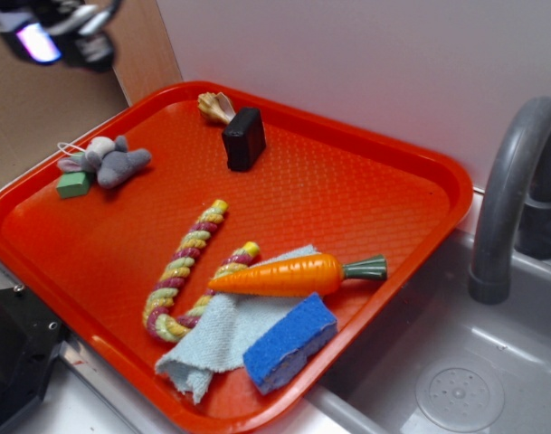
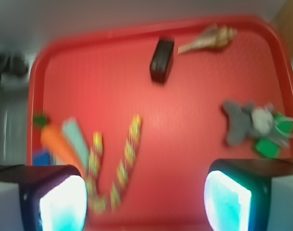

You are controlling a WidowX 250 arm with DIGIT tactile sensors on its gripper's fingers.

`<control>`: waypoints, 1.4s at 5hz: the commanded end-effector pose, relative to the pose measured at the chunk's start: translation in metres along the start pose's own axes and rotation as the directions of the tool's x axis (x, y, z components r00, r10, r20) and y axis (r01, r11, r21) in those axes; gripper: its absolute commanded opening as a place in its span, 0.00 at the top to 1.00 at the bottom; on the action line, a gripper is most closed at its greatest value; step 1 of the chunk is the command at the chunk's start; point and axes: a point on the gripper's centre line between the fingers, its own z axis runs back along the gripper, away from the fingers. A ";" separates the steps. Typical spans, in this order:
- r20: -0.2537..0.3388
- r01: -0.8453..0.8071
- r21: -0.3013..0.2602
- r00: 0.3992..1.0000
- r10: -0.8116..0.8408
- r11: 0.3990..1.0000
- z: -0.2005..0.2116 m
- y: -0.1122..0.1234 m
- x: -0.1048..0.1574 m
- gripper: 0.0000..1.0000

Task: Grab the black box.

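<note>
The black box [image 1: 243, 138] stands on edge near the far rim of the red tray [image 1: 375, 194], untouched, with a pale seashell [image 1: 215, 107] just behind it. Sweeping from the left of the exterior view: up in the top corner the pincer [image 1: 53, 36] hangs blurred, well apart from everything on the tray. Below it, a small green block [image 1: 74, 184] sits against a grey plush mouse [image 1: 112, 161]. Moving along, a striped rope toy [image 1: 189, 271] curls in a U, then a light blue cloth [image 1: 223, 334] lies under a plastic carrot [image 1: 289, 276], and a blue sponge [image 1: 289, 342] rests by the near rim. Far right, a grey faucet [image 1: 515, 190] arches over the sink [image 1: 456, 380]. From the wrist view, the pincer's fingers [image 2: 228, 199] stand wide apart, holding nothing, the box [image 2: 162, 59] far ahead.
</note>
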 end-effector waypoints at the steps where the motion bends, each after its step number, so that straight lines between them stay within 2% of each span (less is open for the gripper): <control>1: 0.093 -0.174 0.069 0.982 0.167 0.982 -0.049 0.016 0.037 0.00; 2: 0.103 -0.217 0.063 0.972 0.210 0.974 -0.070 0.018 0.053 0.00; 4: 0.062 -0.228 0.069 0.973 0.224 0.971 -0.117 0.010 0.083 0.00; 5: 0.033 -0.229 0.097 0.973 0.227 0.969 -0.134 0.006 0.092 0.00; 6: 0.014 -0.245 0.133 0.969 0.245 0.960 -0.148 0.006 0.089 1.00; 7: 0.019 -0.224 0.125 0.974 0.224 0.966 -0.139 0.009 0.085 1.00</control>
